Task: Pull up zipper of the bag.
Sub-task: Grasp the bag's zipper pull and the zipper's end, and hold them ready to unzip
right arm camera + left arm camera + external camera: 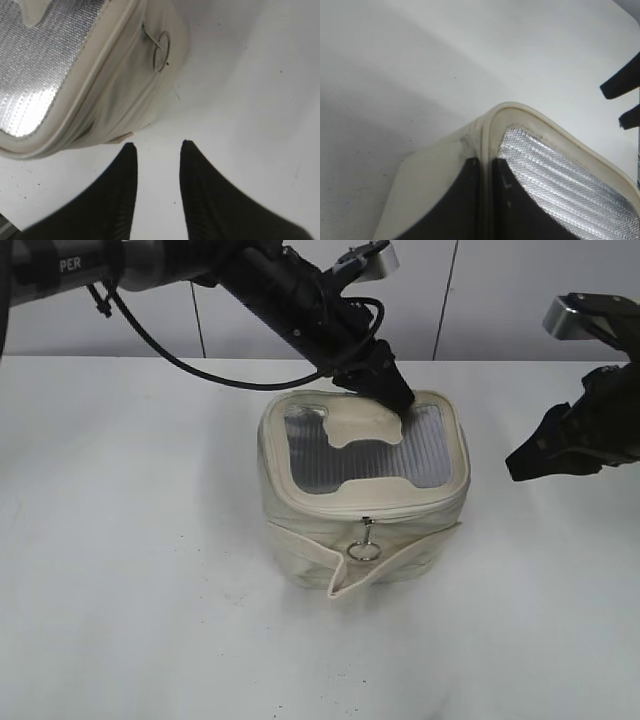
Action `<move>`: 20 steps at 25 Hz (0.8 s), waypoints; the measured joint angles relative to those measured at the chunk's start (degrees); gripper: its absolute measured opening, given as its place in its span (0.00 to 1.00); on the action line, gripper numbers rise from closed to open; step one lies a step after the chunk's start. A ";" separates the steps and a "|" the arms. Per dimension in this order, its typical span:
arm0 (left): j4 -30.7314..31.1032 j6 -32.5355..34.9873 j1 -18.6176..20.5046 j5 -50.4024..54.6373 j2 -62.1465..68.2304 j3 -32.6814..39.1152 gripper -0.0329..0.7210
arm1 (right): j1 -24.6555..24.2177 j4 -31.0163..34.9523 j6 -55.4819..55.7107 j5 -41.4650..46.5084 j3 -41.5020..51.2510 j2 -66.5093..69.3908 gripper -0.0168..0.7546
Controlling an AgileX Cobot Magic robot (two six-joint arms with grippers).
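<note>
Standing near the middle of the white table (120,570), the small boxy cream-white fabric bag (300,480) shows a grey ribbed H-shaped panel (370,458) on its top and a loose cream strap band (350,562) sagging round its lower body. The thin cream zipper track (330,512) runs round the top rim, and a small silver slider with a ring pull (364,550) hangs at the front face.

The left gripper (400,400) presses on the far rim of the bag; in the left wrist view its two dark fingers (450,205) sit close together with the cream rim seam between them, so it looks clamped on the rim. The right gripper (157,150) hovers off the bag's right side, well clear of it, its black fingertips (125,165) apart with bare table between them.

My judgement: the bag is light and soft, its walls creased and likely to buckle or slide when tugged, so a hold on the rim seems needed. The ring pull is thin, smooth metal and swings free; the sensible place to take hold is the ring itself or the slider's tab, pinched squarely.

Only the letters "PER" (68,264) can be read, on the left arm; no brand or label shows on the bag
</note>
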 joint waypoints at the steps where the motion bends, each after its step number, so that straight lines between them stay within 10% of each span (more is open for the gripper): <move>1: 0.00 0.00 -0.22 -0.06 0.00 0.06 0.10 | 0.00 0.57 -0.16 -0.39 0.00 0.52 0.33; 10: 0.06 0.00 -1.43 -0.01 0.00 0.10 0.10 | 0.04 4.24 -9.38 -2.52 0.05 5.23 0.62; 20: 0.11 0.00 -1.49 0.11 0.00 0.10 0.10 | 0.06 17.70 -27.58 -6.37 0.11 11.36 0.64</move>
